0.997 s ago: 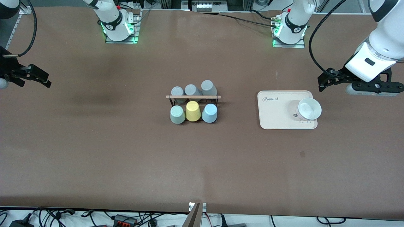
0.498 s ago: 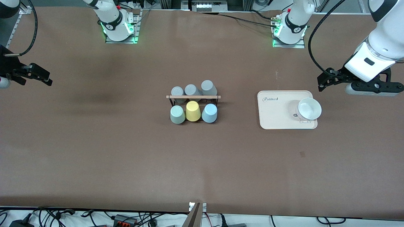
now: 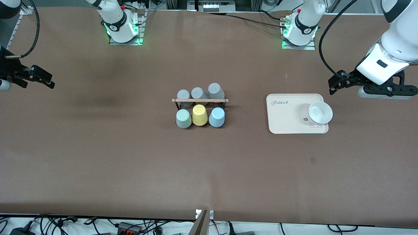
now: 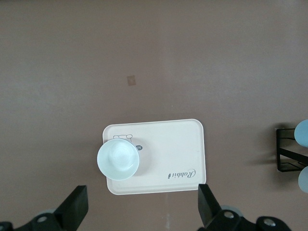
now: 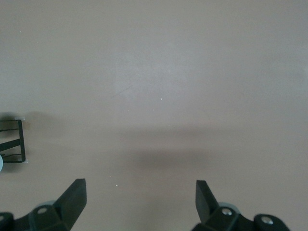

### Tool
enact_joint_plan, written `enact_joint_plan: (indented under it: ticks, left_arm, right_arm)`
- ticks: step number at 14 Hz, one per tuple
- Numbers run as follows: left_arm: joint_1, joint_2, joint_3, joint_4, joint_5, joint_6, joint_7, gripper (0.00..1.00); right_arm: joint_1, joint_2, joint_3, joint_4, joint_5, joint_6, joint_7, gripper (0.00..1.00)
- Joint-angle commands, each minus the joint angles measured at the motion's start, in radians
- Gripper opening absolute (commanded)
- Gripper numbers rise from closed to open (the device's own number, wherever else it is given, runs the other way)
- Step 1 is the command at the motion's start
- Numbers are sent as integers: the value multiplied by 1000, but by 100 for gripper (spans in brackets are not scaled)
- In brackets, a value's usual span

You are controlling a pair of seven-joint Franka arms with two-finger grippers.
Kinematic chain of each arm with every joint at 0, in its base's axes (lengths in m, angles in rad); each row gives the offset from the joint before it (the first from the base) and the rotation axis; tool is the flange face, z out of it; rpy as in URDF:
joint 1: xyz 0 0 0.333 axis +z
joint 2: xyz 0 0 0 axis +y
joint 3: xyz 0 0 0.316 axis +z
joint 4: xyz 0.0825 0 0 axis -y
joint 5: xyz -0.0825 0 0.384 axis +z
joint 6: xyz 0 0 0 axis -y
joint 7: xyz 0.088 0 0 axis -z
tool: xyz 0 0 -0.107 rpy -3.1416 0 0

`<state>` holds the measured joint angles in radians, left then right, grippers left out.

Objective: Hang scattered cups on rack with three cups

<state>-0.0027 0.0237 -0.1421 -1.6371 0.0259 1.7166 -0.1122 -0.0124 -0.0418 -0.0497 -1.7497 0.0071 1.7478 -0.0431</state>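
The low black wire rack [image 3: 178, 105] with its wooden rod [image 3: 200, 100] stands mid-table. Along its nearer side sit three cups bottom-up in a row: sage green cup [image 3: 183, 118], yellow cup [image 3: 199, 115], light blue cup [image 3: 216, 117]. Three grey cups [image 3: 197, 93] line its farther side. My left gripper [image 3: 338, 83] hovers open and empty by the tray at the left arm's end; its wrist view shows the open gripper [image 4: 141, 204], the rack's end [image 4: 287, 154] and the light blue cup's edge [image 4: 303, 132]. My right gripper [image 3: 47, 81] hangs open over bare table at the right arm's end, open and empty [image 5: 139, 192].
A cream tray [image 3: 287, 117] lies toward the left arm's end, also in the left wrist view as the tray [image 4: 173, 144]. A white bowl [image 3: 320, 112] sits on it, the bowl [image 4: 118, 160]. The rack's end [image 5: 17, 139] shows in the right wrist view.
The right gripper has drifted slightly toward the robots' bases. The left arm and all cups are where they were.
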Motion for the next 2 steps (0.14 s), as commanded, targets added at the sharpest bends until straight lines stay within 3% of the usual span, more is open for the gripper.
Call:
enact_joint_plan:
  ticks: [1,2]
  left_arm:
    - [3,4,-2,23,-17,-22,-1,100]
    - [3,4,-4,23,-17,-22,-1,100]
  right_arm:
    - [-17,-15,16,-8,-7,-7,-17,100]
    - [-15,-15,16,-8,-7,-5,-17,100]
